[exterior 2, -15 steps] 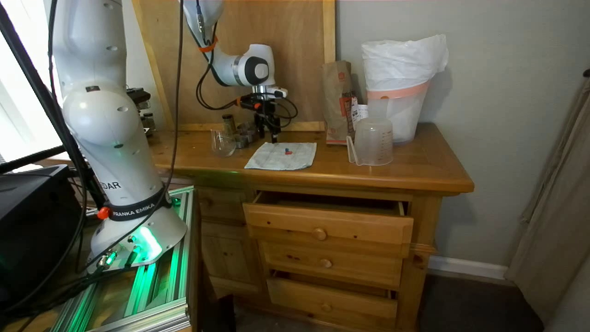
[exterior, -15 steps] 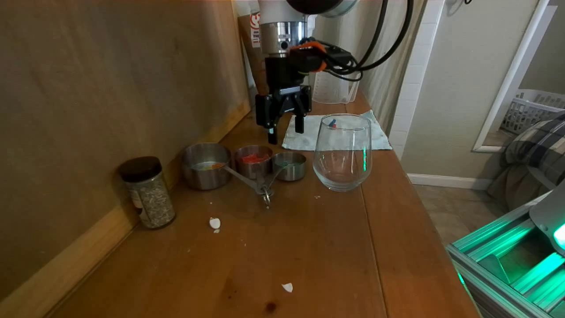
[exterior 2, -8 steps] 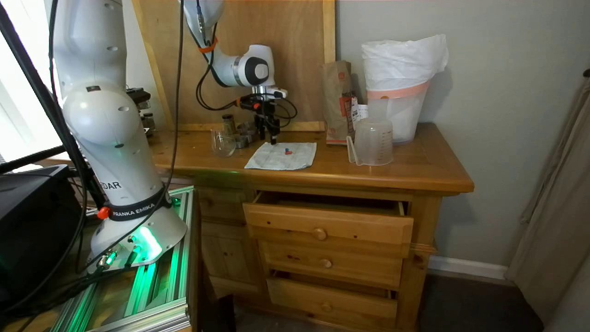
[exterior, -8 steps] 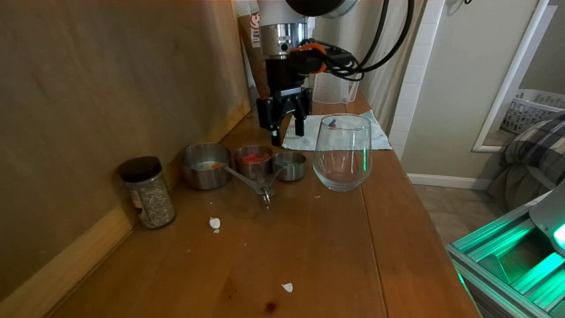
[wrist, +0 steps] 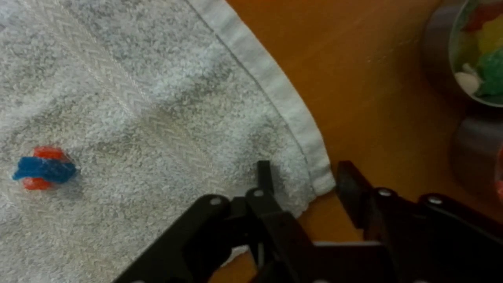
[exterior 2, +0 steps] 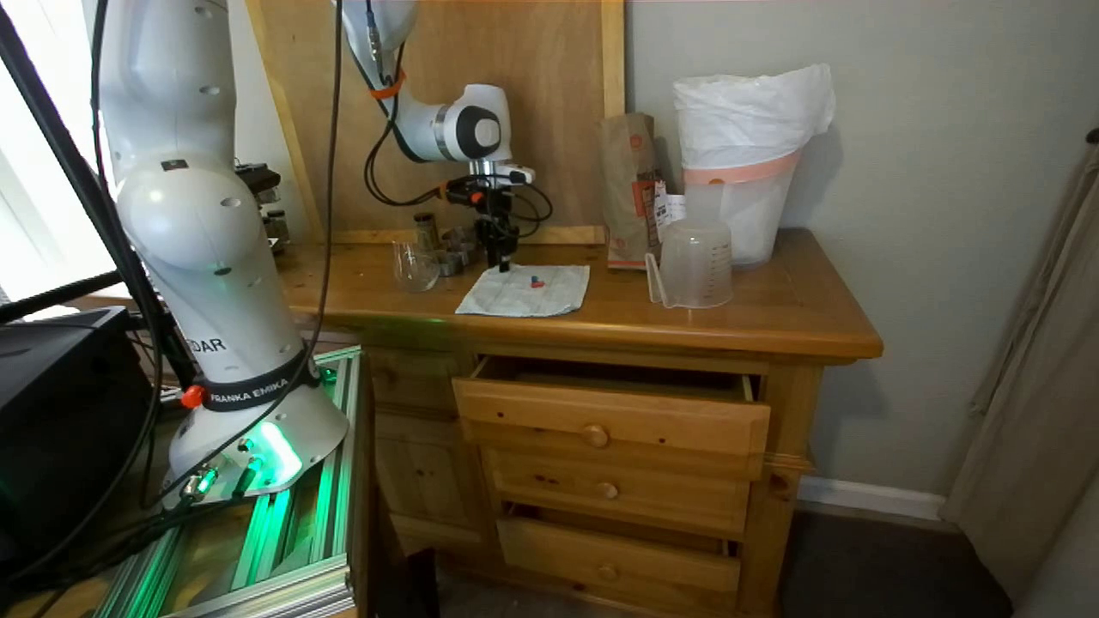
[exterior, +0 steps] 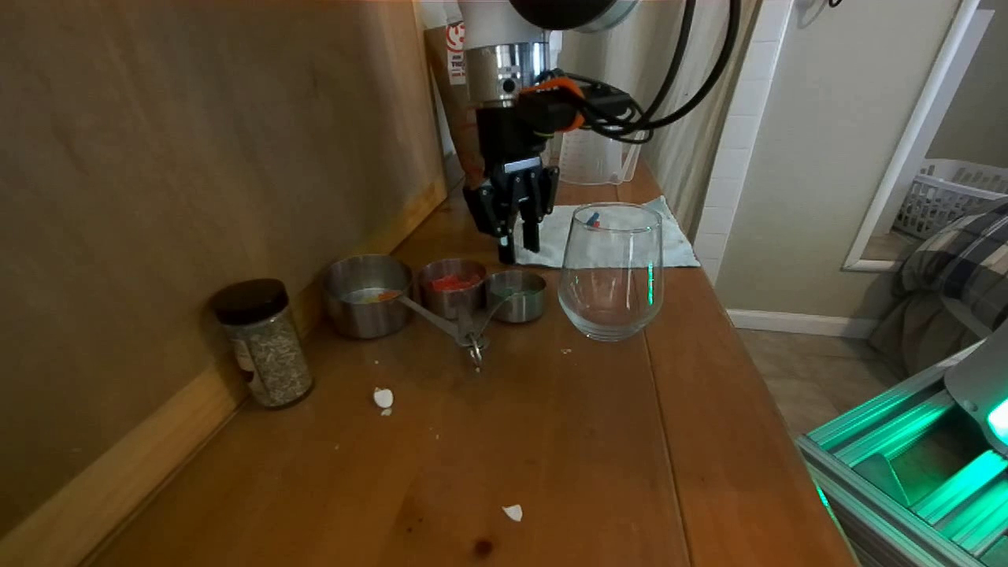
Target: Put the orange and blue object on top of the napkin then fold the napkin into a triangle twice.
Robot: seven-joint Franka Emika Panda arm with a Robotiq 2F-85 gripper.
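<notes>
- A brown wooden tabletop [exterior: 551, 441] runs along an upright plywood board [exterior: 236, 118]; beyond the board is a plain grey wall [exterior 2: 927, 215].
- Beneath, the upper drawer [exterior 2: 635, 429] and lower drawer [exterior 2: 644, 575] stand pulled out.
- On the wood: a dark-lidded jar [exterior: 272, 362], steel measuring cups [exterior: 453, 302], a clear glass [exterior: 610, 295], a measuring jug [exterior 2: 700, 257], a paper bag [exterior 2: 625, 172] and a lined bin [exterior 2: 751, 215].
- The napkin [wrist: 157, 157] lies unfolded on the tabletop; the orange and blue object [wrist: 45, 169] rests on it, blue strip across the orange part.
- The gripper [wrist: 303, 169] points down at a napkin corner, its fingers part-way apart with the corner between them: one over the cloth, one just beside the hem, over wood. Whether either touches, I cannot tell.
- The black band [exterior 2: 258, 393] at the base of the arm [exterior 2: 185, 283] reads "FRANKA EMIKA"; above it show letters ending in "DAR".
- The paper bag's red-printed label and the jug's red marks are too small to read.
</notes>
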